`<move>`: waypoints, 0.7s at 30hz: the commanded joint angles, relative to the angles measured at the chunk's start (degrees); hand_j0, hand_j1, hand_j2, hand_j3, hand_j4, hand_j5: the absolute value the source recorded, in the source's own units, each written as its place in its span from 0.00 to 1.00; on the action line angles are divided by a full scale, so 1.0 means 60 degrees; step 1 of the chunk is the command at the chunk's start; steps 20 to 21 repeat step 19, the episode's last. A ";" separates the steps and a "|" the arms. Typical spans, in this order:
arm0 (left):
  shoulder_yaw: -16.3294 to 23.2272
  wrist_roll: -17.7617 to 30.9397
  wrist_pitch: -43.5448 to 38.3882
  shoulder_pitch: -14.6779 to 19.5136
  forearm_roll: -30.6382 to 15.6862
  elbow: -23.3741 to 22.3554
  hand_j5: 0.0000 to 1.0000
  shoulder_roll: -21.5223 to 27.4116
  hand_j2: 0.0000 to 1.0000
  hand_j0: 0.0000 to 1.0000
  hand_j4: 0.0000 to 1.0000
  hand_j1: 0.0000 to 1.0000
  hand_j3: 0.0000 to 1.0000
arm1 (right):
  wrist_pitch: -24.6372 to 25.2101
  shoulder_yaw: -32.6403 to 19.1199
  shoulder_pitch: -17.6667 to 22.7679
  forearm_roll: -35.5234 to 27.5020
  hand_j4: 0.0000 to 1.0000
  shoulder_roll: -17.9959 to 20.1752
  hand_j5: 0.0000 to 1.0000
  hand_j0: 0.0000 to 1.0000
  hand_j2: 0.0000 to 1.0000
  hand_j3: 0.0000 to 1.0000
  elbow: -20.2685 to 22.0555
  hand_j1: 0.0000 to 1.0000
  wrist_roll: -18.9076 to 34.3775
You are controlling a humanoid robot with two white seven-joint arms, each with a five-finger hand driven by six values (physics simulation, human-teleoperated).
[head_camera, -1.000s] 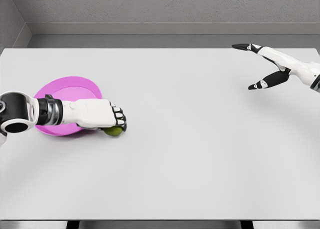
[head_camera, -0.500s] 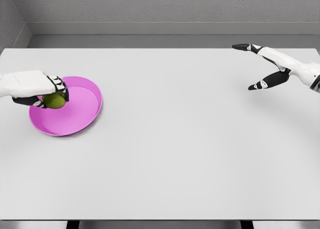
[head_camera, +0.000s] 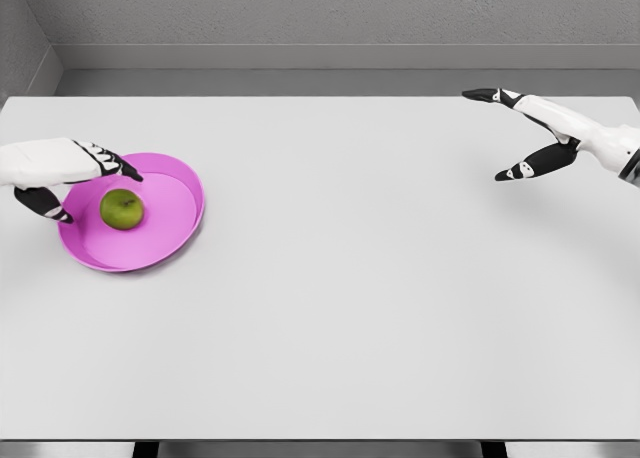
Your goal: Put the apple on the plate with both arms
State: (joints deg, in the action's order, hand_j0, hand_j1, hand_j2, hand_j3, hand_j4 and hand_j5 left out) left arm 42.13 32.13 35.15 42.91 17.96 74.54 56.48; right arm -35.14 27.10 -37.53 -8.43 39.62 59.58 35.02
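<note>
- Small round green apple (head_camera: 122, 209): sits inside the plate, left of its centre, at the left of the frame; nothing touches it.
- Shallow round magenta plate (head_camera: 175, 223): lies flat on the table near the left edge.
- Wide white flat table (head_camera: 360, 278): fills most of the frame.
- White left hand with black fingertips (head_camera: 62, 173): enters at the left edge, over the plate's left rim, just above the apple; fingers spread apart, holding nothing.
- White right hand (head_camera: 540, 133): upper right of the frame, well apart from the plate; thumb and fingers splayed wide, empty.
</note>
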 commanded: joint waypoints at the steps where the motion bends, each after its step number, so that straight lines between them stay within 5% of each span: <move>1: -0.0035 -0.0053 -0.0026 0.0040 -0.0312 -0.0001 1.00 -0.0491 1.00 1.00 1.00 1.00 1.00 | 0.0024 -0.0004 0.0000 -0.0075 1.00 0.0017 1.00 1.00 1.00 1.00 0.0032 1.00 -0.0003; 5: -0.0006 -0.0053 -0.0026 0.0757 -0.2642 0.0042 1.00 -0.2162 1.00 1.00 1.00 1.00 1.00 | 0.0024 -0.0004 -0.0015 -0.0075 1.00 0.0032 1.00 1.00 1.00 1.00 0.0046 1.00 -0.0003; 12: 0.0082 -0.0009 -0.0026 0.1065 -0.2657 0.0072 1.00 -0.3686 1.00 1.00 1.00 1.00 1.00 | 0.0024 -0.0239 -0.0015 -0.0075 1.00 0.0237 1.00 1.00 1.00 1.00 0.0032 1.00 -0.0003; 21: 0.0156 0.0020 -0.0026 0.1080 -0.2642 0.0072 1.00 -0.4155 1.00 1.00 1.00 1.00 1.00 | 0.0024 -0.0239 -0.0073 -0.0075 1.00 0.0574 1.00 1.00 1.00 1.00 0.0032 1.00 -0.0003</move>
